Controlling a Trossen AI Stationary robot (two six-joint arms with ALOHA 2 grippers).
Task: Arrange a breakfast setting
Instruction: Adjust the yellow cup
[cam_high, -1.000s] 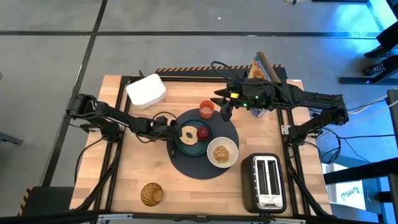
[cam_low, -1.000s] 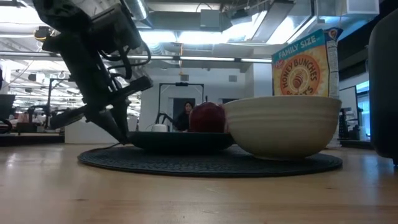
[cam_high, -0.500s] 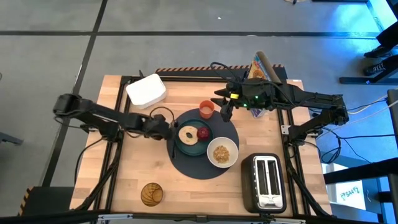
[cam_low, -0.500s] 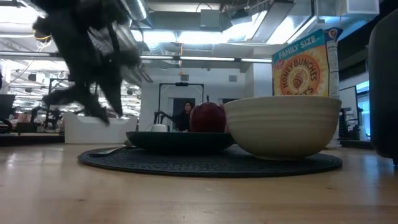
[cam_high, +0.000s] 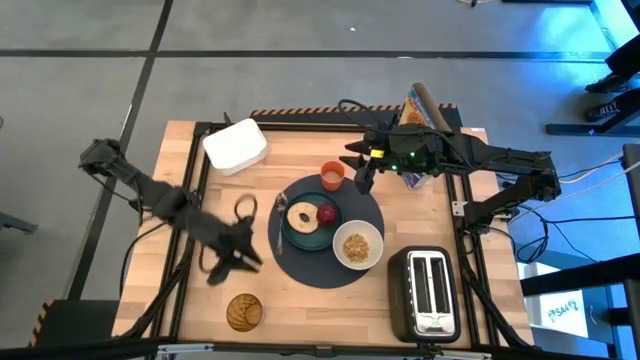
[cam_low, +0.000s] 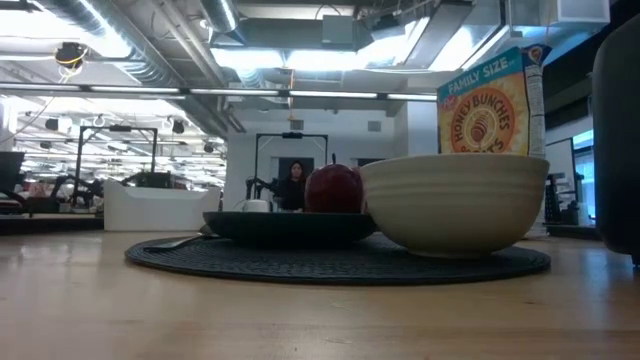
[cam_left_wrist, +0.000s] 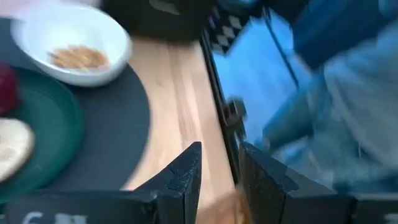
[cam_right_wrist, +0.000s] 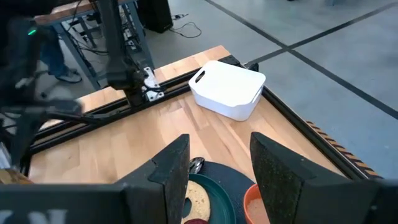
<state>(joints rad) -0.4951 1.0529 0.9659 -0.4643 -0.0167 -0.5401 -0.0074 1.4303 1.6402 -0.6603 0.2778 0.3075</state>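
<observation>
Left gripper (cam_high: 238, 262) has swung off the round dark-blue placemat (cam_high: 300, 268) toward the table's near-left area, fingers narrowly parted, empty. The small metal utensil (cam_high: 276, 213) now lies on the placemat's left edge beside the teal plate (cam_high: 300, 236): placement looks done. Right gripper (cam_high: 361, 182) hovers beside the small orange cup (cam_high: 332, 175), fingers apart.

Both arms are dark, slender, jointed links trailing black cables — the right arm (cam_high: 470, 158) carries small green indicator lights and a yellow marking near its wrist, while each gripper ends in two flat, matte-black fingers (cam_right_wrist: 283, 165).
</observation>
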